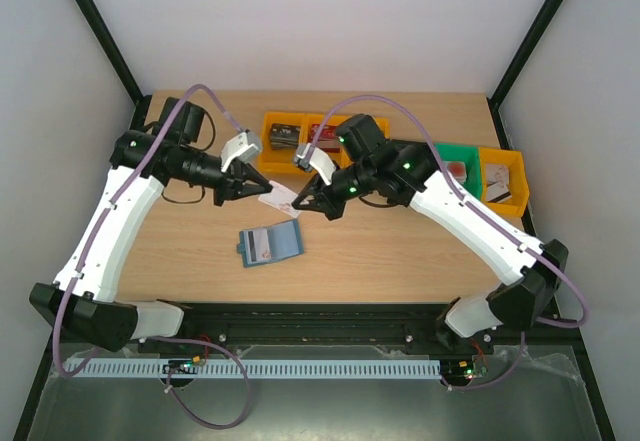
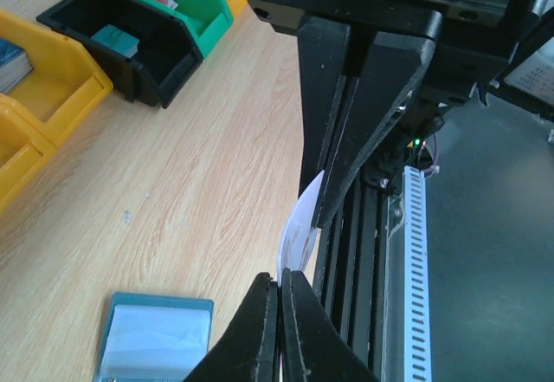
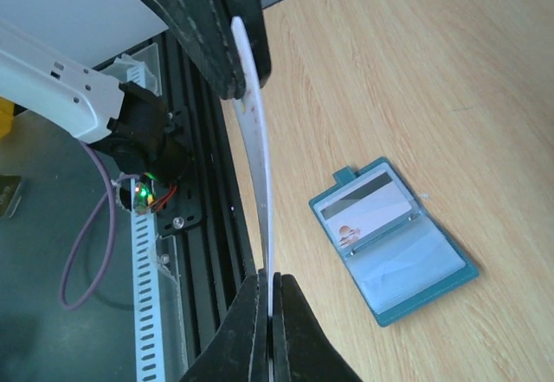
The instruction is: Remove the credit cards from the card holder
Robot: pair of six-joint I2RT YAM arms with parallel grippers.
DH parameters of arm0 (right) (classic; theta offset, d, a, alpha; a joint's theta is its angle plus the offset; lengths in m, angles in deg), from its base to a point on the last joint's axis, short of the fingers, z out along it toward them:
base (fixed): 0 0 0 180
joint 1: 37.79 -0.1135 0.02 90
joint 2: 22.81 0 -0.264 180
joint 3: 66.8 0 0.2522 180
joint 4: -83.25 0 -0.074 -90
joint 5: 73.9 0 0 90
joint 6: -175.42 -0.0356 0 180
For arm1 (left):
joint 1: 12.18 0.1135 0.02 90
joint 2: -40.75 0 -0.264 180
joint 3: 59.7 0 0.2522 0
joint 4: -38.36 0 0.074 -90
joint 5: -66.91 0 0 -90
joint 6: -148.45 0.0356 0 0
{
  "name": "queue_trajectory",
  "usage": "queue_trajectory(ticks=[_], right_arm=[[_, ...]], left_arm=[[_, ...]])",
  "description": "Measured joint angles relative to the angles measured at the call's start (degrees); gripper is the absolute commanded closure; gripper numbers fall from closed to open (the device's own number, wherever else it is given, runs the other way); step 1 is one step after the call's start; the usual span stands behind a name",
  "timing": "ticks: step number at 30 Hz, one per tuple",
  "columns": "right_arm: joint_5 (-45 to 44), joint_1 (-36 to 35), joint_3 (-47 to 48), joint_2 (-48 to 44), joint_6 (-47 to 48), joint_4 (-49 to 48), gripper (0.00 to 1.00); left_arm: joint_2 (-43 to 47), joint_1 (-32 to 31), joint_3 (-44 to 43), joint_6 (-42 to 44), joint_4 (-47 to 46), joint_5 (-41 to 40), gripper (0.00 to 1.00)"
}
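Observation:
An open teal card holder (image 1: 270, 246) lies flat on the wooden table, one credit card (image 3: 363, 202) showing in its clear sleeve. Above and behind it, one whitish credit card (image 1: 278, 199) hangs in the air between both grippers. My left gripper (image 1: 253, 189) is shut on one end of it, and in the left wrist view the fingertips (image 2: 260, 300) pinch the card (image 2: 299, 235). My right gripper (image 1: 299, 204) is shut on the opposite end. In the right wrist view the card (image 3: 260, 174) runs edge-on from my right gripper (image 3: 270, 285) up to the left fingers.
A row of small bins stands along the back of the table: yellow (image 1: 283, 138), then green (image 1: 455, 166) and yellow (image 1: 502, 178) at the right, with cards inside. In the left wrist view a black bin (image 2: 130, 40) sits beside the green one (image 2: 186, 1). A black rail (image 1: 320, 311) edges the table's near side.

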Motion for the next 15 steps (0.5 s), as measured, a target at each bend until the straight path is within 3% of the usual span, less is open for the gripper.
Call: queue_trajectory(ticks=[3, 5, 6, 9, 11, 15], right_arm=[[-1.75, -0.04, -0.66, -2.03, -0.48, -1.66, 0.94], [-2.99, -0.02, -0.85, -3.41, -1.14, -3.04, 0.57], [-3.96, -0.04, -0.96, -4.07, -1.79, -4.2, 0.44], [-7.17, 0.57, -3.28, -6.43, -4.13, -10.14, 0.21], [-8.26, 1.77, -7.85, -8.92, -8.44, -16.79, 0.11], [-9.07, 5.68, -26.1, -15.67, -24.57, -44.02, 0.05]], left_arm=[[0.0, 0.0, -0.68, -2.32, -1.6, 1.11, 0.98], [0.0, 0.0, -1.9, -3.61, -2.25, 2.19, 0.98], [0.04, 0.0, -2.51, -4.57, -2.71, 2.86, 0.98], [0.2, 0.02, -3.45, -9.11, -5.73, 3.93, 0.98], [0.17, 0.5, -4.37, -13.79, -8.17, 4.0, 0.98], [-1.29, 3.5, -11.41, -27.5, -16.11, 2.89, 0.98]])
